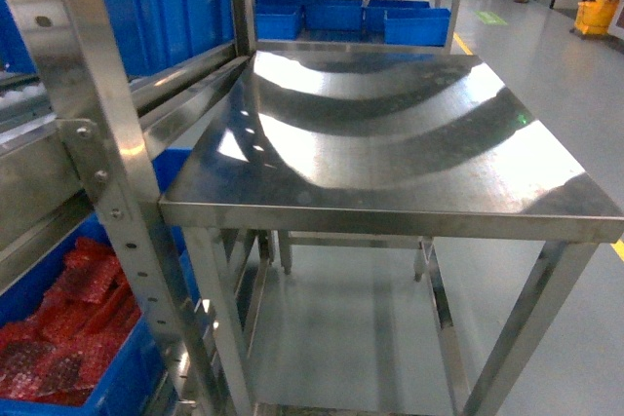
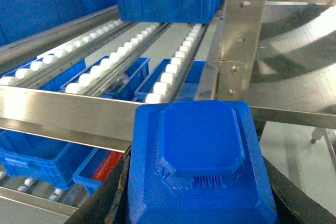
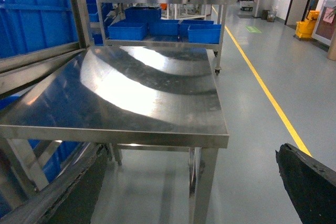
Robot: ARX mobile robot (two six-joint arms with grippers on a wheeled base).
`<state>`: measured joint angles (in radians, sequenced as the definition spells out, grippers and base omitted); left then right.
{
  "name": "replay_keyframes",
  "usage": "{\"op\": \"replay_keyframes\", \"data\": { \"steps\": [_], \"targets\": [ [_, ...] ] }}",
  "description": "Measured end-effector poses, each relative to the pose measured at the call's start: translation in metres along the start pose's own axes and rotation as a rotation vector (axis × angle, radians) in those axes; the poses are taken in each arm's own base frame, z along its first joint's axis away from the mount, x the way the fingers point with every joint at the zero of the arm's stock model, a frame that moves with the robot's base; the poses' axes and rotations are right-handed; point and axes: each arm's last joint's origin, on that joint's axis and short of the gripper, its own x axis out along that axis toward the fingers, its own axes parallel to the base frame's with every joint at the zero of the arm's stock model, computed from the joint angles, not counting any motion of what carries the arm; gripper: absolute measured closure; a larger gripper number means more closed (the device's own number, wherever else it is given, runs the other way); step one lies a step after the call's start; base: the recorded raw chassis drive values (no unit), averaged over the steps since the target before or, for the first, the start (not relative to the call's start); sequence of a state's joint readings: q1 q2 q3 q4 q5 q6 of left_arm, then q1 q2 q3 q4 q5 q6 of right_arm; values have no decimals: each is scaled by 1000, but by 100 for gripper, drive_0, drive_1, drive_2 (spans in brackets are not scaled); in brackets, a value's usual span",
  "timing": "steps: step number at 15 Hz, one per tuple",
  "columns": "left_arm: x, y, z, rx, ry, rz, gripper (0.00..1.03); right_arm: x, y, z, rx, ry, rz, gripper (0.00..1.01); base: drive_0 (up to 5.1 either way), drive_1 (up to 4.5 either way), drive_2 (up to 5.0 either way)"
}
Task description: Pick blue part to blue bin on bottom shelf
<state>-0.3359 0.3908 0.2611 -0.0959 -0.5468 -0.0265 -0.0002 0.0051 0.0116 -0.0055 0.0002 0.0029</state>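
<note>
Left gripper (image 2: 199, 203) grips the blue part (image 2: 202, 166); bottom shelf (image 2: 31, 195) bins lie below-left (right gripper (image 3: 189, 192) gapes wide, empty)

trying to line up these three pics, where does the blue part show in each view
Head: not in it.
Left wrist: the blue part fills the bottom centre, held between the left claw's dark fingers, in front of the roller rack.
Right wrist: not in it.
Shared landmark: the steel table.
</note>
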Motion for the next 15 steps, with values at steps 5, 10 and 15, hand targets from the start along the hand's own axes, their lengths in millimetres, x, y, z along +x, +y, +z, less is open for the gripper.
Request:
{"op": "replay_keyframes", "data": {
  "steps": [5, 10, 15],
  "targets": [
    [0, 0, 0, 1, 1, 2, 60, 0, 0, 0, 0, 0, 0, 3, -494, 207, 280],
    [0, 0, 0, 0, -1, 3, 60, 0, 0, 0, 0, -1, 0, 3, -502, 243, 243],
    [0, 0, 0, 1, 2, 3, 60, 0, 0, 0, 0, 1, 0, 3, -502, 243, 243]
  ]
}}
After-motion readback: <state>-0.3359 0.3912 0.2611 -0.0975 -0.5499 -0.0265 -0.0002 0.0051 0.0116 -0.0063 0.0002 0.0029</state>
